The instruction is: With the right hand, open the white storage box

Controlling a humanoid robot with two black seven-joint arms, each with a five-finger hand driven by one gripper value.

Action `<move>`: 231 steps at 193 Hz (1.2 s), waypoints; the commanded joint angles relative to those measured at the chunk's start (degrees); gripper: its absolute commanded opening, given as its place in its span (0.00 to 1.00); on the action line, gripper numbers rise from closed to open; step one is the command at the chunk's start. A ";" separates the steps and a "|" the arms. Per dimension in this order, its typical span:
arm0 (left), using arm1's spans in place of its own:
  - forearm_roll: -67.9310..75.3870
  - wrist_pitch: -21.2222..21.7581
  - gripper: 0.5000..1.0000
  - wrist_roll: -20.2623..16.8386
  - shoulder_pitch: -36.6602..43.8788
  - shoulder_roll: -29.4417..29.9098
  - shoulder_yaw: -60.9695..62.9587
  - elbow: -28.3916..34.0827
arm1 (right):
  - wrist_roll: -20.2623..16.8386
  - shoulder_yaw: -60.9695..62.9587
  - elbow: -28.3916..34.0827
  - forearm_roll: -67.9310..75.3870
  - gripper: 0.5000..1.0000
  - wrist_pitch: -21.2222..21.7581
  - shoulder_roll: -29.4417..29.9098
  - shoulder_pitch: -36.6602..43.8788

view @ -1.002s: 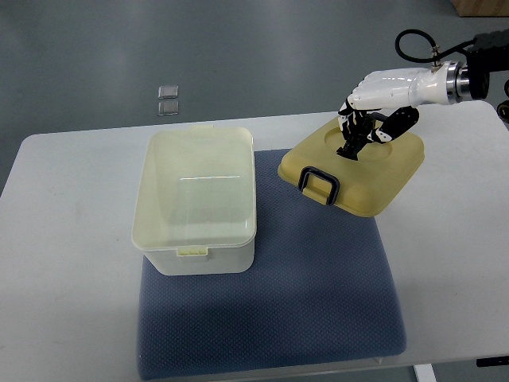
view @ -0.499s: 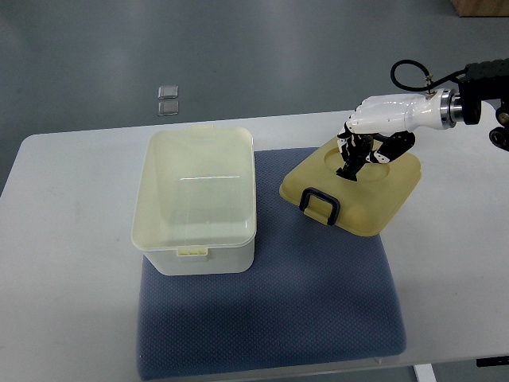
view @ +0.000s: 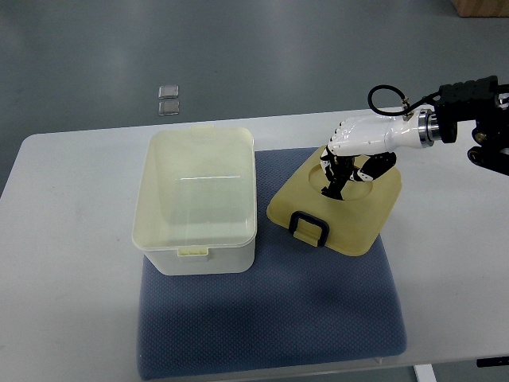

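The white storage box [view: 197, 199] stands without a lid on the left part of the blue mat [view: 270, 318], and its inside looks bare. Its yellowish lid [view: 362, 219], with a black handle [view: 308, 227] at the near edge, lies tilted to the right of the box, over the mat. My right hand [view: 342, 171] reaches in from the right edge. Its fingers are curled into the round recess in the middle of the lid, gripping it. The left arm does not show.
The mat lies on a white table [view: 64, 239] whose far edge runs just behind the box. Two small clear pieces [view: 168, 100] lie on the grey floor beyond it. A brown box corner [view: 477, 6] shows at the top right.
My right hand has carried the lid leftward and slightly toward me, closer to the box, so it now sits mostly over the mat. The box has not moved.
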 commanded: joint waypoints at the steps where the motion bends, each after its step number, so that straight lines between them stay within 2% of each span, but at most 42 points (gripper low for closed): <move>1: 0.03 0.01 1.00 0.00 -0.06 0.00 0.00 0.00 | 0.00 -0.32 -0.08 0.08 0.00 -0.39 0.18 -0.05; 6: -0.06 0.01 1.00 0.00 0.03 0.00 0.00 0.00 | 0.00 -0.32 -0.08 0.08 0.00 -0.48 0.18 -0.14; 11: 0.03 0.01 1.00 0.00 0.03 0.00 0.00 0.00 | 0.00 -0.32 -0.08 0.08 0.12 -0.56 0.18 -0.22; 16: -0.06 0.01 1.00 0.00 0.03 0.00 0.00 0.00 | 0.00 -0.23 -0.08 0.17 0.19 -0.74 0.18 -0.31; 17: 0.03 0.01 1.00 0.00 -0.06 0.00 0.00 0.00 | 0.00 -0.32 -0.08 0.17 0.24 -0.91 0.18 -0.31; 18: 0.03 0.01 1.00 0.00 -0.06 0.00 0.00 0.00 | 0.00 -0.32 -0.08 0.17 0.24 -0.91 0.18 -0.31; 19: 0.03 0.01 1.00 0.00 -0.06 0.00 0.00 0.00 | 0.00 -0.32 -0.08 0.26 0.29 -1.00 0.18 -0.31; 21: 0.03 0.01 1.00 0.00 -0.06 0.00 0.00 0.00 | 0.00 -0.32 -0.08 0.26 0.29 -1.00 0.18 -0.31; 22: 0.03 0.01 1.00 0.00 -0.06 0.00 0.00 0.00 | 0.00 -0.32 -0.08 0.26 0.35 -1.09 0.18 -0.40; 23: 0.03 0.01 1.00 0.00 -0.06 0.00 0.00 0.00 | 0.00 -0.32 -0.08 0.26 0.35 -1.09 0.18 -0.40; 24: 0.03 0.01 1.00 0.00 -0.06 0.00 0.00 0.00 | 0.00 -0.32 -0.17 0.35 0.40 -1.18 0.09 -0.49; 27: 0.03 0.01 1.00 0.00 0.03 0.00 0.00 0.00 | 0.00 -0.32 -0.08 0.35 0.44 -1.27 0.18 -0.49; 28: 0.03 0.01 1.00 0.00 0.03 0.00 0.00 0.00 | 0.00 -0.32 -0.17 0.35 0.48 -1.44 0.18 -0.49; 38: 0.03 0.01 1.00 0.00 -0.06 0.00 0.00 0.00 | 0.00 -0.32 -0.17 0.52 0.65 -1.97 0.18 -0.66; 42: 0.03 0.01 1.00 0.00 -0.06 0.00 0.00 0.00 | 0.00 -0.23 -0.17 0.52 0.69 -2.06 0.18 -0.66; 58: 0.03 0.01 1.00 0.00 -0.06 0.00 0.00 0.00 | 0.00 -0.23 -0.17 0.70 0.73 -2.23 0.18 -0.66; 63: 0.03 0.01 1.00 0.00 0.03 0.00 0.00 0.00 | 0.00 -0.23 -0.17 0.87 0.79 -2.32 0.18 -0.66; 84: -0.06 0.01 1.00 0.00 0.03 0.00 0.00 0.00 | 0.00 -0.14 -0.26 0.88 0.83 -2.32 0.27 -0.49; 119: 0.03 0.01 1.00 0.00 -0.06 0.00 0.00 0.00 | 0.00 0.47 -0.61 1.49 0.82 -1.79 0.27 -0.31; 133: 0.03 0.01 1.00 0.00 0.03 0.00 0.00 0.00 | 0.00 0.56 -1.22 5.18 0.81 -0.30 0.09 -0.14; 142: -0.06 0.01 1.00 0.00 -0.06 0.00 0.00 0.00 | 0.00 0.65 -2.28 8.43 0.81 2.42 -0.08 -0.14; 161: 0.03 0.01 1.00 0.00 -0.06 0.00 0.00 0.00 | 0.00 3.01 -5.53 18.97 0.79 11.82 0.09 -0.31; 180: 0.03 0.01 1.00 0.00 -0.06 0.00 0.00 0.00 | 0.00 5.48 -8.78 33.73 0.79 17.45 0.27 -0.66; 202: 0.03 0.01 1.00 0.00 -0.06 0.00 0.00 0.00 | 0.00 5.66 -11.77 51.66 0.79 19.56 0.27 -1.02; 231: 0.03 0.01 1.00 0.00 0.03 0.00 0.00 0.00 | 0.00 7.06 -14.58 74.16 0.80 18.60 1.41 -3.21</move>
